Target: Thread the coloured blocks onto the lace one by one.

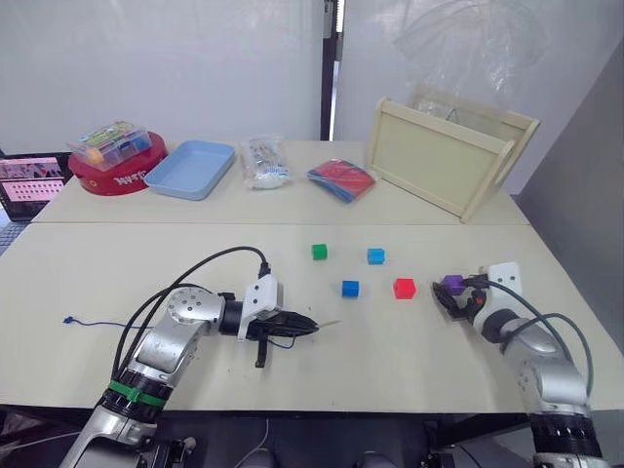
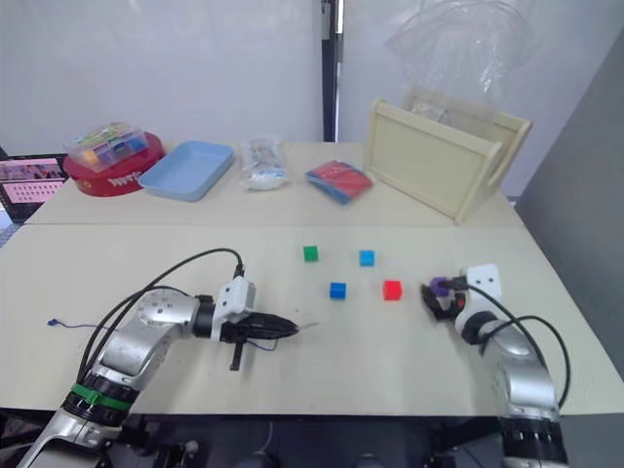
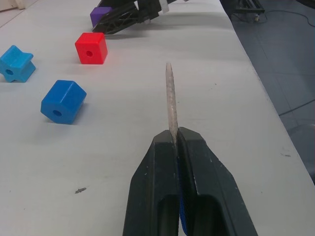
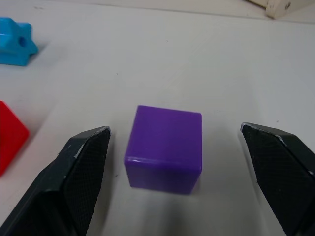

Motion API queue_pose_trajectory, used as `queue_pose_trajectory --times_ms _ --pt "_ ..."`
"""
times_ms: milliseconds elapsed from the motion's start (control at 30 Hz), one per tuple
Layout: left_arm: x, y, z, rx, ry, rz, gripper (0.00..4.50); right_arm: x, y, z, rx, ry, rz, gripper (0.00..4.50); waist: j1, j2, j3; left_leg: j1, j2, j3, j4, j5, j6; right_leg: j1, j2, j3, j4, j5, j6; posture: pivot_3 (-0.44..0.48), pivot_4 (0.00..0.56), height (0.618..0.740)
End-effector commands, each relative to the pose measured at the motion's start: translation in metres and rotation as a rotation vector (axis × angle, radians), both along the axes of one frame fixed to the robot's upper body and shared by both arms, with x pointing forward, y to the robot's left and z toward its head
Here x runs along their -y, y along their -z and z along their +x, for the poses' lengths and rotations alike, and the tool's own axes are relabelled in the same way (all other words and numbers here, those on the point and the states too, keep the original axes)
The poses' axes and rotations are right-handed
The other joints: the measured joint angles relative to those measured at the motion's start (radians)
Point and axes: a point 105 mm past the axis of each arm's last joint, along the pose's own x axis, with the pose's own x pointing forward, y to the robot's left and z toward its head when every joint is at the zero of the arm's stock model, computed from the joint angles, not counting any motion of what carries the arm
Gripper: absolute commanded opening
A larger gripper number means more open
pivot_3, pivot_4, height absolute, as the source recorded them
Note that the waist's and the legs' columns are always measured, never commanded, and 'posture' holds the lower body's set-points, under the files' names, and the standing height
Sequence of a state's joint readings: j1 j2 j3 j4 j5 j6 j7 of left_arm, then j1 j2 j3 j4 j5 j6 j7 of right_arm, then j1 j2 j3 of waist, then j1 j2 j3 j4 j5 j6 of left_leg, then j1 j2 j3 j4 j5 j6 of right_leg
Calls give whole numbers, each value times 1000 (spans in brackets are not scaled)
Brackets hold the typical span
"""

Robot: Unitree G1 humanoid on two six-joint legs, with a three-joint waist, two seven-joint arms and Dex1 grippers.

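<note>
On the pale table (image 1: 409,361), the left gripper (image 3: 175,137) is clenched on the lace (image 1: 97,323) just behind its pale stiff tip (image 3: 170,101), most of the cord hidden, while at 3 o'clock the right gripper (image 4: 182,162) straddles the purple block (image 4: 165,147), jaws spread, not touching.

The left claw (image 3: 176,142) hides the lace (image 3: 170,101) past its pale tip, and in the right wrist view the red block (image 4: 9,132) is cut off at the edge.
</note>
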State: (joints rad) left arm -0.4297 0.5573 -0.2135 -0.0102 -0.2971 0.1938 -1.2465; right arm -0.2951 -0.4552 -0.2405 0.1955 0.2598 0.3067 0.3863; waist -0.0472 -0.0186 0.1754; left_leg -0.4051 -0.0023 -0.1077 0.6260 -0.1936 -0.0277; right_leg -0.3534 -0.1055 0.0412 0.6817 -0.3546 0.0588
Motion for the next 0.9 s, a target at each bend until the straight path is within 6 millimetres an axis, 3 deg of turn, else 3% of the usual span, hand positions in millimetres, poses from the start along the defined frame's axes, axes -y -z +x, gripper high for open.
queue_pose_trajectory --times_ms 33,300,467,633,733,900 --pt "1 -6 -2 40 7 -2 0 4 -8 3 59 26 29 3962 0 0 0 0 0 0 0 0 0 0 0 0 0 0 0 0 150 740" --pt "5 -2 -2 14 15 0 0 -4 -21 -12 108 30 68 1253 3 0 0 0 0 0 0 0 0 0 0 0 0 0 0 0 150 740" --pt "8 -1 0 7 28 4 0 -21 -27 -50 111 49 114 1191 5 1 0 -1 0 0 0 0 0 -1 0 0 0 0 0 0 150 740" --pt "9 6 1 -11 61 18 0 -75 -10 -95 1 -36 202 1191 1 1 -1 -1 0 0 -1 0 0 -1 0 0 0 0 0 0 150 740" --pt "11 8 2 -21 87 26 0 -100 -3 -108 -40 -51 245 1191 -2 2 -1 0 0 0 -1 0 0 -1 1 1 1 0 0 0 150 740" --pt "15 9 -3 -52 158 50 0 -123 6 -114 -79 -53 282 1191 4 1 -1 0 0 0 0 0 0 -1 1 1 1 0 0 0 150 740"
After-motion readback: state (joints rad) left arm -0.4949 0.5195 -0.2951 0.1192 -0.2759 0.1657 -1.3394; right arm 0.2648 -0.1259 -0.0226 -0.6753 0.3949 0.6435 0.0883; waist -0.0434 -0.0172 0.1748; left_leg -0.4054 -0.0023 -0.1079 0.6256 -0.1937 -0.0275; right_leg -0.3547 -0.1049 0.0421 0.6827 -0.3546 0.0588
